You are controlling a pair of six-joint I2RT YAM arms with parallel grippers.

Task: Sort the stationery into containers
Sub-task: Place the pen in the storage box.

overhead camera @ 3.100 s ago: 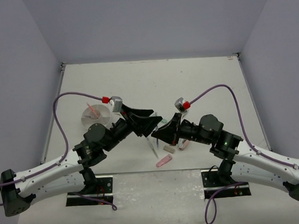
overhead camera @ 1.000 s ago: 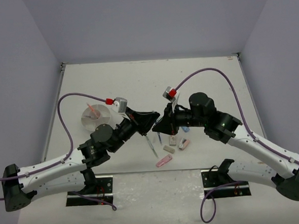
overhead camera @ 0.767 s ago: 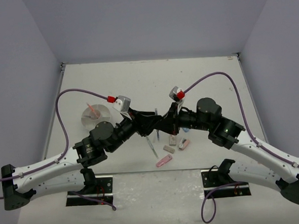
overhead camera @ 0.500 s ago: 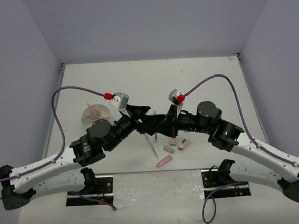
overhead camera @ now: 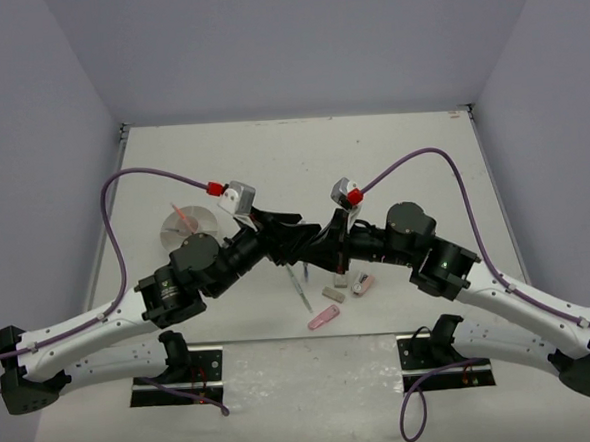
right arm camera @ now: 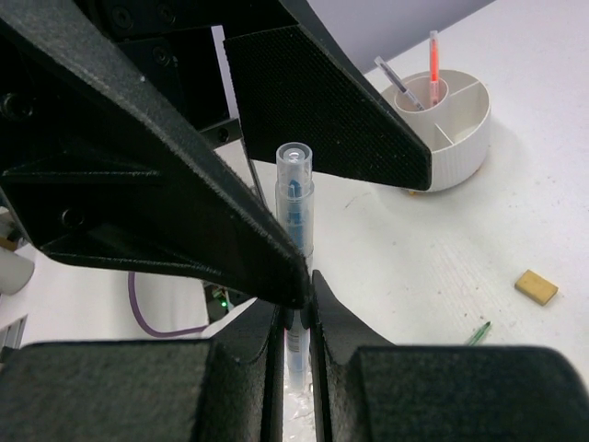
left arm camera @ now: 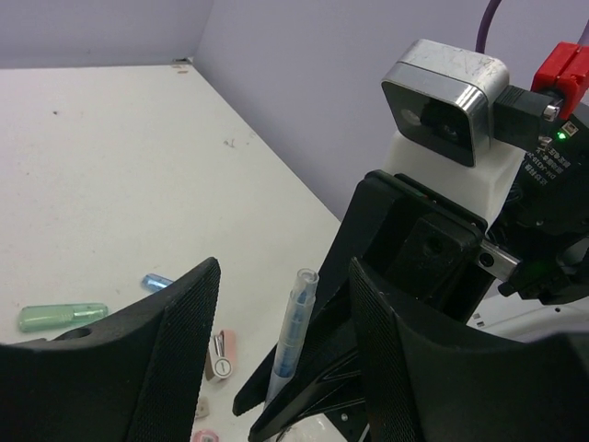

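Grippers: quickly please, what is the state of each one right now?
Left gripper: open around the blue pen, not closed on it.
Right gripper: closed, holding the blue pen upright.

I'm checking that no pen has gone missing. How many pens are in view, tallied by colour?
1 orange pen, standing in the white holder
1 grey pen, in the same holder
1 clear blue pen, gripped by the right pincer
1 pale pen, lying on the table, its colour unclear from above
Total: 4
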